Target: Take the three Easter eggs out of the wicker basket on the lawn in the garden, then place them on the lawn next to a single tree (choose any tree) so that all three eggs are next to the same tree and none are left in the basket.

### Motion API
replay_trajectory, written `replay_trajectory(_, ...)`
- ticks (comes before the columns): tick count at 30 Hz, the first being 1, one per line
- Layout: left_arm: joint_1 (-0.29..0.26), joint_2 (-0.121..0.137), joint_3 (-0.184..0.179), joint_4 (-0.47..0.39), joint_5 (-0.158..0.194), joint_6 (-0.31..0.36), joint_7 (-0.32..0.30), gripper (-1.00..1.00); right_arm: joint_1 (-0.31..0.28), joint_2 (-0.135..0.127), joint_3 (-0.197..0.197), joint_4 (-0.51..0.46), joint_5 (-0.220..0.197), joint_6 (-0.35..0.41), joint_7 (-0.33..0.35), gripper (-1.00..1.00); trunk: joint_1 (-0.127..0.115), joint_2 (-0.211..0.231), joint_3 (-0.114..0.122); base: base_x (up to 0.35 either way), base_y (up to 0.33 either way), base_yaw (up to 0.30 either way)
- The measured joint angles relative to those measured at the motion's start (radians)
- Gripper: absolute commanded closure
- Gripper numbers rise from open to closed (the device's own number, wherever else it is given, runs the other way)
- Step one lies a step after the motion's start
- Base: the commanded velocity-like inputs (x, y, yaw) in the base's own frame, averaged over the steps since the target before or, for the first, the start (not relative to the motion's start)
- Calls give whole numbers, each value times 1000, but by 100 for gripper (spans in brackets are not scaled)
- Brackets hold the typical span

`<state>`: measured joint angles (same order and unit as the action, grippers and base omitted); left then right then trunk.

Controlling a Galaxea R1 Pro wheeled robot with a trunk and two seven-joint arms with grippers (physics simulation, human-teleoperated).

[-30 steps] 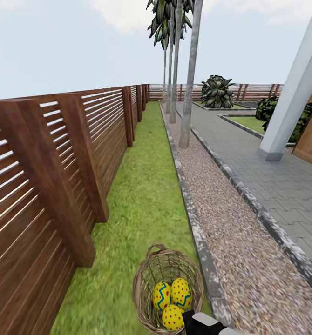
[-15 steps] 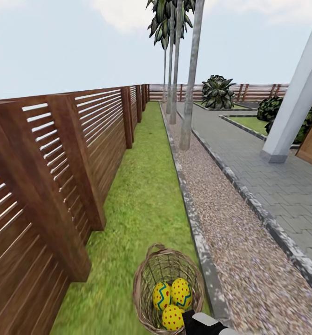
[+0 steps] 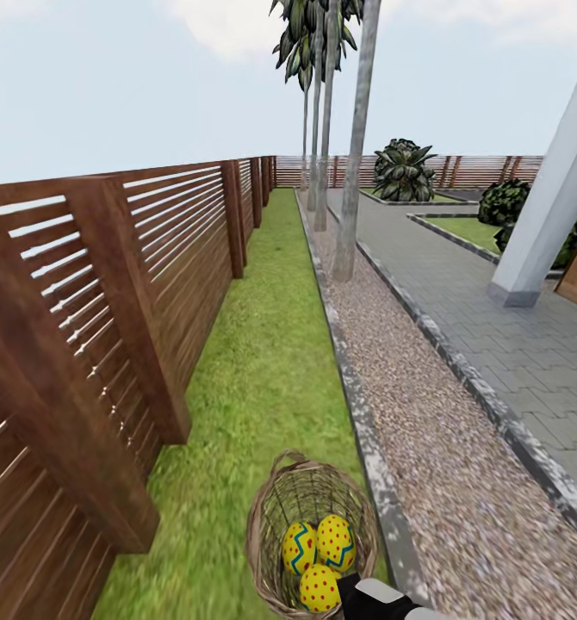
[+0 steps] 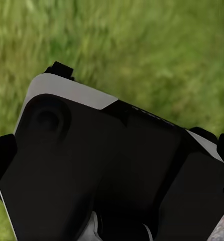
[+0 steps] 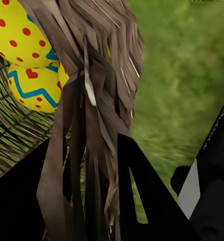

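Between your right claw's [image 5: 92,201] black fingers sits the handle of the round brown open-weave wicker basket [image 3: 271,517], clamped tight. Just beyond them, inside it, lie three yellow red-dotted Easter eggs [image 3: 319,551], above short green lawn [image 3: 263,379]. Whether your left claw is apart or together, I cannot tell.

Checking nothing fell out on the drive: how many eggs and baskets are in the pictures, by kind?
Easter eggs: 3, at and, all inside the basket
Wicker basket: 1
Total: 4
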<state>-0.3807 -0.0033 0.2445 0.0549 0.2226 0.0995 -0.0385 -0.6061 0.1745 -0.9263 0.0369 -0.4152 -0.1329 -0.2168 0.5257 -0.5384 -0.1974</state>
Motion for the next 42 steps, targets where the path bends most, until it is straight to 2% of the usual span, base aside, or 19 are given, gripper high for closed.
replay_trajectory(42,0,0,0,0,0,0,0,-100,0,0,0,0,1,-1,-5,100,0,0,0,325,0,0)
